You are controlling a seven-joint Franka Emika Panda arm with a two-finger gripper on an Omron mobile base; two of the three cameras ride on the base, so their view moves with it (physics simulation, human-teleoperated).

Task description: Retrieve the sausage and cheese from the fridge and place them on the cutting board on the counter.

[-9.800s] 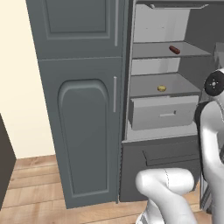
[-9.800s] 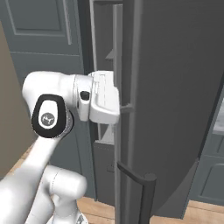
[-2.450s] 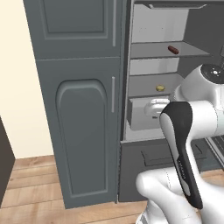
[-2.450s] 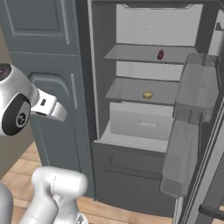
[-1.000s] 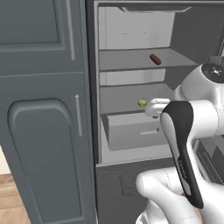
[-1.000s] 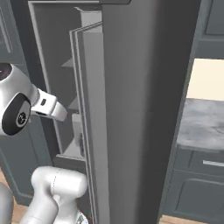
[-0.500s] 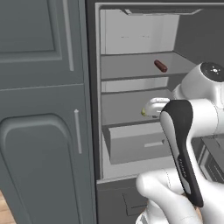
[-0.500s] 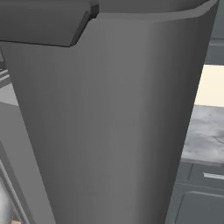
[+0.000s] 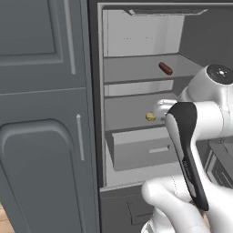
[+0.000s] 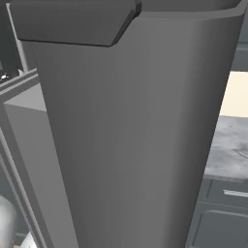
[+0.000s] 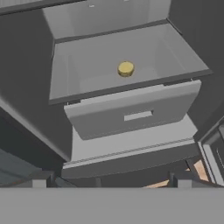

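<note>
Base has rolled closer: fridge (image 9: 136, 113) interior larger than second ago, door now mostly blocks right base view. Fingers (image 11: 109, 179) spread wide, empty. Cheese (image 11: 126, 68) on shelf ahead of fingers, above drawer (image 11: 133, 114); sausage (image 9: 165, 68) on shelf higher (both untouched). Reach seems next

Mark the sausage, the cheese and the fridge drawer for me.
sausage (image 9: 165, 68), left base view, middle of its body
cheese (image 11: 126, 68), hand view, its top face
fridge drawer (image 11: 131, 109), hand view, front panel
</note>
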